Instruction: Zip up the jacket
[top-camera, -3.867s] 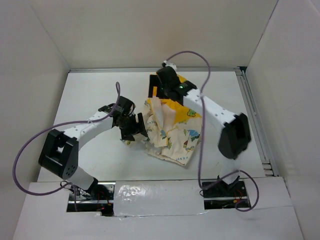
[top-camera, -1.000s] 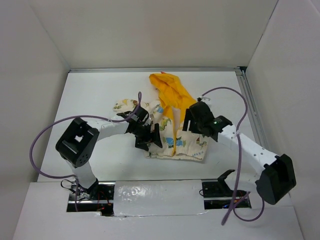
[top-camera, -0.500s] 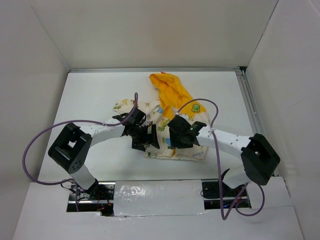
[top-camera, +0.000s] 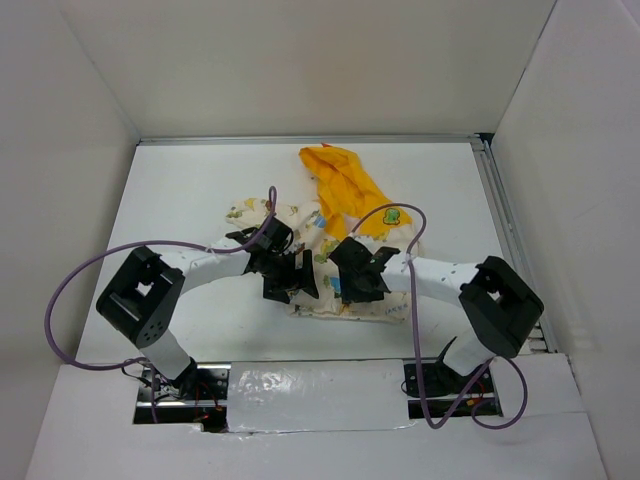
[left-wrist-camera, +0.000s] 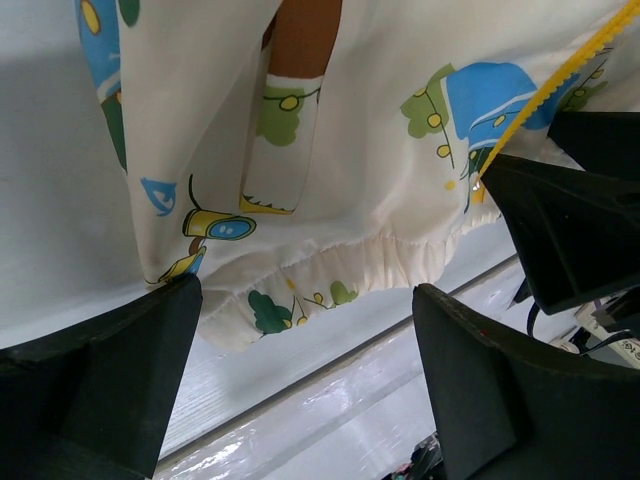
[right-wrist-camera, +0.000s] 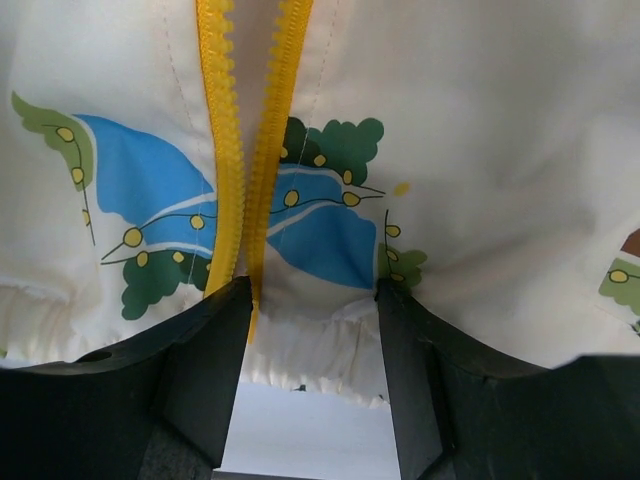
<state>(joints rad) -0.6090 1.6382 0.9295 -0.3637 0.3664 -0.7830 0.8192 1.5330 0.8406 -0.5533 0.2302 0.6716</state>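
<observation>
The jacket (top-camera: 372, 298) lies on the white table, cream with cartoon prints, its yellow hood (top-camera: 340, 185) pointing to the far side. Its yellow zipper strips (right-wrist-camera: 240, 130) run side by side down to the gathered hem (right-wrist-camera: 330, 355), unjoined. My right gripper (top-camera: 357, 283) is open over the hem, and its left finger (right-wrist-camera: 190, 380) sits right at the zipper's bottom end. My left gripper (top-camera: 292, 280) is open at the jacket's left lower corner, and the hem (left-wrist-camera: 330, 275) shows between its wide-apart fingers (left-wrist-camera: 100, 385). The zipper slider is not visible.
White walls enclose the table (top-camera: 180, 200). A metal rail (top-camera: 510, 240) runs along the right edge. The right gripper's black body (left-wrist-camera: 575, 230) shows close by in the left wrist view. Purple cables (top-camera: 90, 280) loop over both arms.
The jacket was spread flat with the hood laid out at the back. My right gripper came from the hood down to the bottom of the zipper. The left gripper stayed at the hem.
</observation>
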